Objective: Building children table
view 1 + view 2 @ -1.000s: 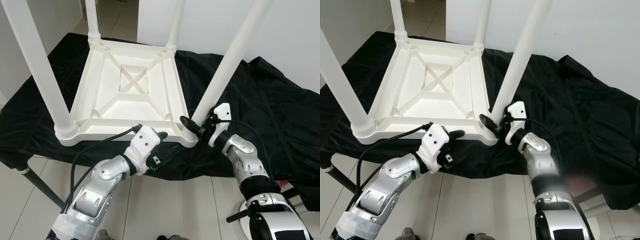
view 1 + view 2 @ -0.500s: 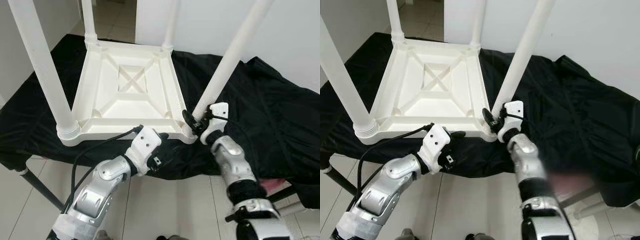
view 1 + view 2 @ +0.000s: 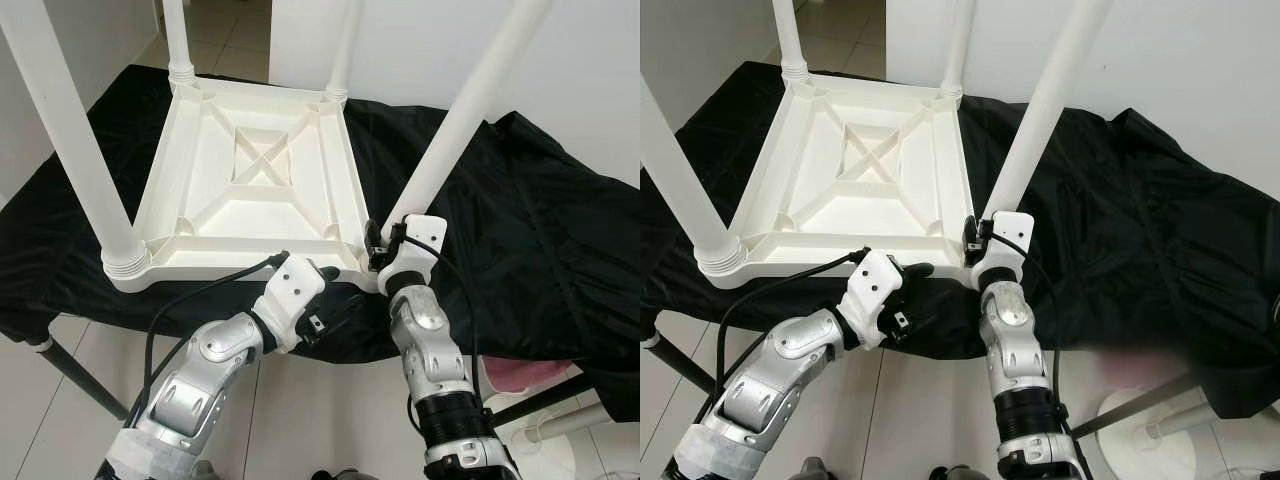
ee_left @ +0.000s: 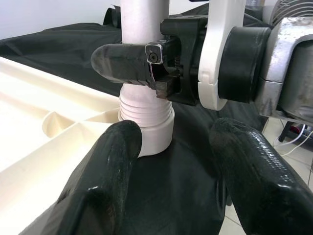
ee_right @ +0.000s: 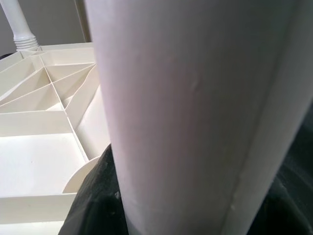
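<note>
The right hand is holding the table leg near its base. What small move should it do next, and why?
Probably the right hand should turn the leg a little further into its corner socket. It is closed around the leg just above the threaded base, and thread rings show above the socket, so the leg seems not fully seated. The left hand, open, could steady the upside-down table by its near edge.

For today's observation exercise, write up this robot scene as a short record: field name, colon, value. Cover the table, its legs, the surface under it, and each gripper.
Table: white plastic table top, upside down, ribbed underside up
Legs: four white legs standing upward from its corners
Surface: black cloth under the table
Right gripper: shut on the near right leg, just above its threaded base
Left gripper: open, at the table's near edge, beside that leg's base
</note>
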You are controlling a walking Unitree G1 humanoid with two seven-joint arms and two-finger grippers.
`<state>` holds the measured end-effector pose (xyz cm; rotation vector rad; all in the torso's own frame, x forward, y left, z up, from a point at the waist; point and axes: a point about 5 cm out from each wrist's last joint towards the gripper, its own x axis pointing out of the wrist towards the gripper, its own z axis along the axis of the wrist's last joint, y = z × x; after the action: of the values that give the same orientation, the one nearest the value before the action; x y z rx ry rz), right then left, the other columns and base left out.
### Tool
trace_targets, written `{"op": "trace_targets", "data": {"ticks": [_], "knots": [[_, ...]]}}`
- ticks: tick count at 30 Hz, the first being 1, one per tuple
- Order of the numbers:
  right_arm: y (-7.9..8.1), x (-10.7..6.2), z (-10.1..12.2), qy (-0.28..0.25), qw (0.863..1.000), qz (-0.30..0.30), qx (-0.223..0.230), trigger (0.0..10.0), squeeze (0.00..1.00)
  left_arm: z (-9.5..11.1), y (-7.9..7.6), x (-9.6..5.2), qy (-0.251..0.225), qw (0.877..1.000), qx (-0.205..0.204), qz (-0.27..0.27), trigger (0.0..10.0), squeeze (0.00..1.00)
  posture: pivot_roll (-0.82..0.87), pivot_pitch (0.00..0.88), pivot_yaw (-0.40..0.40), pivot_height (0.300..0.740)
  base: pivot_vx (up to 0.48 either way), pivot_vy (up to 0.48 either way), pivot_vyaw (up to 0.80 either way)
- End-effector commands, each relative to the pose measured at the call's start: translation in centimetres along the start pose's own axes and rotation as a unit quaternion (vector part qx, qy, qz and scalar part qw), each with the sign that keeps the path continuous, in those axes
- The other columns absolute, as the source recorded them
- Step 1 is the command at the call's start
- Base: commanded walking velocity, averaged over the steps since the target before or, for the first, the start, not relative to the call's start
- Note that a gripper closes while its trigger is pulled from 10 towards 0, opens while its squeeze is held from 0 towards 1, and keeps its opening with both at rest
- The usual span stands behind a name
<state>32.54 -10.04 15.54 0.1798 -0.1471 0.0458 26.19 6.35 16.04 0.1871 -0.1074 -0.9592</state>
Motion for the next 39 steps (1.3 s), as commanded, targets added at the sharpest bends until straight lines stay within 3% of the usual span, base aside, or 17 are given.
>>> {"op": "trace_targets", "data": {"ticks": [1, 3, 4, 8, 12, 18, 27, 28, 39], "knots": [[-0.3, -0.4, -0.9, 0.024, 1.000, -0.009, 0.009, 10.0, 0.00, -0.3, -0.3, 0.1, 0.004, 1.000, 0.000, -0.003, 10.0, 0.00, 0.07, 0.093, -0.124, 0.740, 0.000, 0.000, 0.00], [-0.3, -0.5, -0.7, 0.021, 1.000, -0.008, 0.007, 10.0, 0.00, -0.3, -0.4, 0.1, 0.003, 1.000, 0.000, -0.003, 10.0, 0.00, 0.07, 0.094, -0.125, 0.740, 0.000, 0.000, 0.00], [-0.4, -0.5, -0.5, 0.015, 1.000, -0.002, 0.008, 10.0, 1.00, -0.3, -0.4, 0.1, 0.003, 1.000, -0.001, -0.003, 10.0, 0.00, 0.07, 0.096, -0.127, 0.740, 0.000, 0.000, 0.00], [-0.4, -0.7, -0.2, 0.006, 1.000, 0.007, 0.010, 10.0, 1.00, -0.3, -0.3, 0.1, 0.003, 1.000, -0.002, -0.001, 10.0, 0.00, 0.07, 0.096, -0.127, 0.740, 0.000, 0.000, 0.00], [-1.4, -1.9, -0.2, 0.001, 1.000, 0.031, 0.005, 10.0, 1.00, -0.5, -0.4, -0.1, 0.004, 1.000, -0.005, 0.003, 10.0, 0.00, 0.07, 0.095, -0.130, 0.740, 0.000, 0.000, 0.00], [-2.4, -2.5, -0.3, -0.003, 0.999, 0.050, -0.006, 10.0, 1.00, -0.6, 0.0, -0.3, 0.007, 1.000, -0.003, 0.009, 10.0, 0.00, 0.07, 0.092, -0.129, 0.740, 0.000, 0.000, 0.00], [-3.4, -2.5, -0.3, -0.008, 0.997, 0.079, -0.010, 10.0, 1.00, -0.6, 0.3, -0.5, 0.010, 1.000, 0.000, 0.015, 10.0, 0.00, 0.07, 0.093, -0.130, 0.740, 0.000, 0.000, 0.00], [-3.8, -2.2, -0.3, -0.006, 0.995, 0.102, -0.013, 10.0, 0.00, -0.6, 0.3, -0.6, 0.012, 1.000, 0.001, 0.017, 10.0, 0.00, 0.07, 0.093, -0.127, 0.740, 0.000, 0.000, 0.00], [-5.1, -0.8, 0.0, 0.015, 0.971, 0.234, -0.040, 10.0, 0.00, -0.5, 0.5, -0.7, 0.012, 1.000, 0.008, 0.018, 10.0, 0.00, 0.08, 0.085, -0.125, 0.740, 0.000, 0.000, 0.00]]}}
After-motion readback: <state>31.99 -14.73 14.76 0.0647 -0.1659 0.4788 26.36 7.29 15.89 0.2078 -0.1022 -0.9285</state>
